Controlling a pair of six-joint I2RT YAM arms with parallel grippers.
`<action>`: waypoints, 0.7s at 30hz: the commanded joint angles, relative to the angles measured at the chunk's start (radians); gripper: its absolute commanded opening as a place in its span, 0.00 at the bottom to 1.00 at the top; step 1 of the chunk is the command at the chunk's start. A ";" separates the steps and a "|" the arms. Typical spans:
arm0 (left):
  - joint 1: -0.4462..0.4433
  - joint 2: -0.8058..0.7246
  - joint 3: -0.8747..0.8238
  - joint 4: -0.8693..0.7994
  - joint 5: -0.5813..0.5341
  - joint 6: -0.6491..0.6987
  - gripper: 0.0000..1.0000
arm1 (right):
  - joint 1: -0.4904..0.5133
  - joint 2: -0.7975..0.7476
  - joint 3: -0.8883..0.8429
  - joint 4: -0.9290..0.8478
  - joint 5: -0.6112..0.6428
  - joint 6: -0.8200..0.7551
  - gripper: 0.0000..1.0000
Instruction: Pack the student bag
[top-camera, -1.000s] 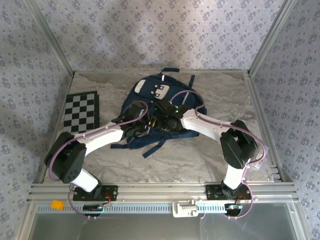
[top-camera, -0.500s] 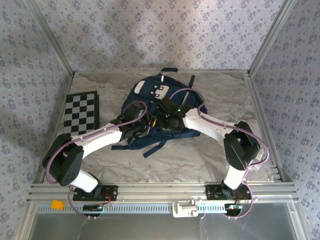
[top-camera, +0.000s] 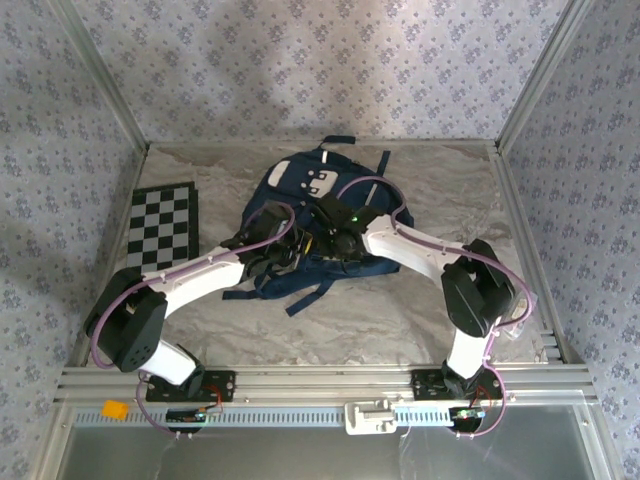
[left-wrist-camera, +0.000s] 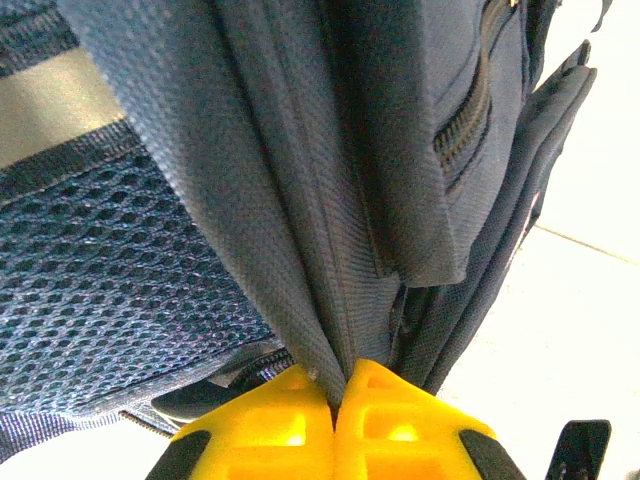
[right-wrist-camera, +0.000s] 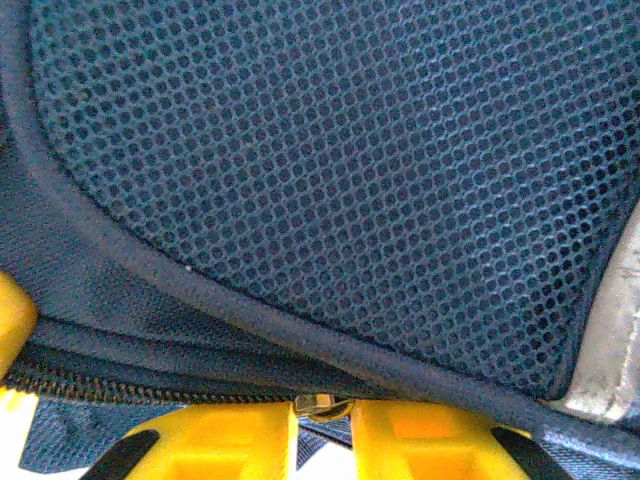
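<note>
Gripping, L hand (left-wrist-camera: 335, 398): yellow fingers pinched shut on a fold of the student bag (top-camera: 265, 195) by a zip seam.
R hand (right-wrist-camera: 322, 420): fingers part open around zip pull (right-wrist-camera: 320, 404) at mesh panel edge.
Bag spot: flat on bench (top-camera: 400, 310), centre, btwn both arms.
Axis: runs near-far; loose straps (top-camera: 300, 295) trail near, carry loop (top-camera: 340, 140) at far end.
Inside: can't tell, contents hidden.
Chequer board (top-camera: 165, 222): flat, left of bag, apart.
White flap (top-camera: 318, 182): marks too small to read.
</note>
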 joint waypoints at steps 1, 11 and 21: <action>-0.003 -0.045 0.022 -0.023 -0.013 0.009 0.00 | -0.017 0.000 0.017 -0.030 0.100 -0.026 0.18; 0.073 -0.059 0.004 -0.061 0.000 0.073 0.00 | -0.115 -0.199 -0.274 0.053 -0.056 -0.088 0.17; 0.076 -0.047 0.017 -0.051 0.021 0.083 0.00 | -0.095 -0.166 -0.210 0.170 -0.193 -0.246 0.23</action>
